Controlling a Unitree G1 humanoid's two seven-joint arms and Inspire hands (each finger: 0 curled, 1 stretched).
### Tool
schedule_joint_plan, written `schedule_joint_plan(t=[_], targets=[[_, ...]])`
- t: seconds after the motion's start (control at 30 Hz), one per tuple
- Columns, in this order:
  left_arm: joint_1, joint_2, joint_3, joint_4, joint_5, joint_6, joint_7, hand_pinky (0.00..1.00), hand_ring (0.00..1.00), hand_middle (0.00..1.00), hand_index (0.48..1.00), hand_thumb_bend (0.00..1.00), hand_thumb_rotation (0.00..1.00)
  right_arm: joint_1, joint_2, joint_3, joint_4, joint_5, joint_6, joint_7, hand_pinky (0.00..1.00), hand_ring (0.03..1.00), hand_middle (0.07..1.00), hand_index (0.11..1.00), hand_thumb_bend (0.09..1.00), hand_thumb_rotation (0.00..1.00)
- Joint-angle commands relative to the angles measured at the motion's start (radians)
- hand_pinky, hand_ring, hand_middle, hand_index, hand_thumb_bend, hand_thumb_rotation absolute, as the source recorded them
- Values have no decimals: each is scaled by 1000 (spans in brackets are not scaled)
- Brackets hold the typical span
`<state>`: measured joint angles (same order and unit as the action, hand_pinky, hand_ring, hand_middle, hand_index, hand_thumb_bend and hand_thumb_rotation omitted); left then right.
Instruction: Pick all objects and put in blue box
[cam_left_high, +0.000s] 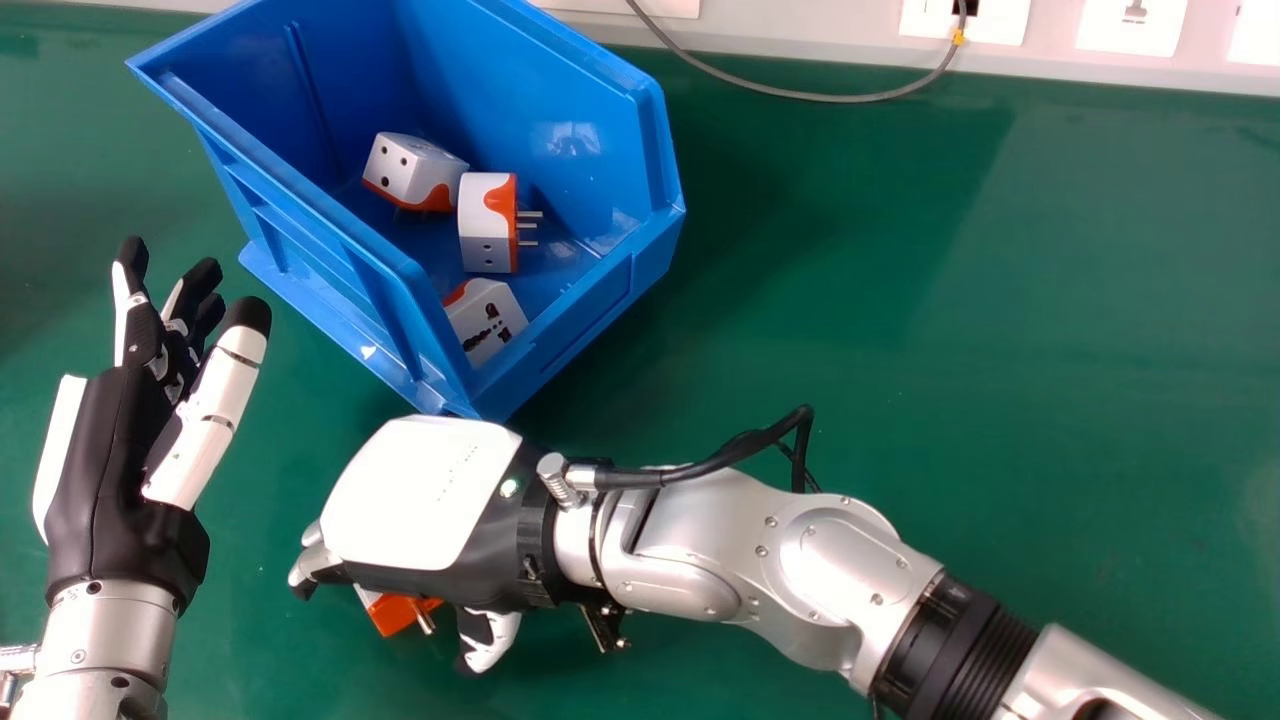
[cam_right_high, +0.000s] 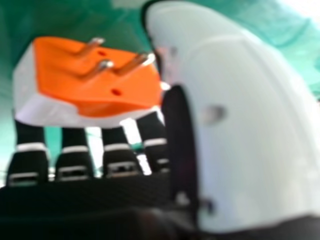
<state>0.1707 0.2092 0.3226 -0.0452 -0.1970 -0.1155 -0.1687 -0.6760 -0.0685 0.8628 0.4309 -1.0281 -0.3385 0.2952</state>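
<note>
Green table (cam_left_high: 900, 300) at their feet, one blue box (cam_left_high: 630, 240) stands far left holding three plug adapters (cam_left_high: 488, 225), while the left robot hand (cam_left_high: 110, 460) is relaxed, empty, and the right robot hand (cam_left_high: 420, 495), partly open, spans one near-left adapter (cam_left_high: 390, 612), its grip unclear.

"What's beneath the right hand (cam_left_high: 425, 500)?"
"A plug (cam_left_high: 395, 612), mostly hidden by it in the head view."
"And the box (cam_left_high: 635, 130) beyond that hand?"
"Cut off by the view's edge. Its wall partly hides the boxed plug (cam_left_high: 487, 318) nearest the hand."
"The hand's thumb (cam_right_high: 240, 125)?"
"Blurred close up, and cut off too."
</note>
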Motion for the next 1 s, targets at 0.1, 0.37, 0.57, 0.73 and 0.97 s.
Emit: schedule_joint_plan(t=[0.1,0.37,0.57,0.73,0.97], targets=[[-7,-4,1,-26,2,-22,11,955,972,962,961,439,551,2,12,-7,3,17,-4,-64,653,801,819,771,499,0],[-1,-1,-3,-44,4,-11,15,957,973,961,961,439,545,-9,17,16,56,-26,0,-191,482,654,697,632,473,0],[-6,-1,-2,-29,1,-22,13,961,973,962,962,427,531,-19,20,12,82,-18,-20,-223,166,247,284,524,503,78],[-8,-2,2,-24,-9,-21,10,963,973,962,962,432,533,-20,24,9,100,-17,-31,-261,100,157,198,498,510,96],[-6,2,-1,-31,-4,-21,8,964,973,963,961,441,529,-23,23,9,114,-15,-44,-286,64,101,153,479,514,107]])
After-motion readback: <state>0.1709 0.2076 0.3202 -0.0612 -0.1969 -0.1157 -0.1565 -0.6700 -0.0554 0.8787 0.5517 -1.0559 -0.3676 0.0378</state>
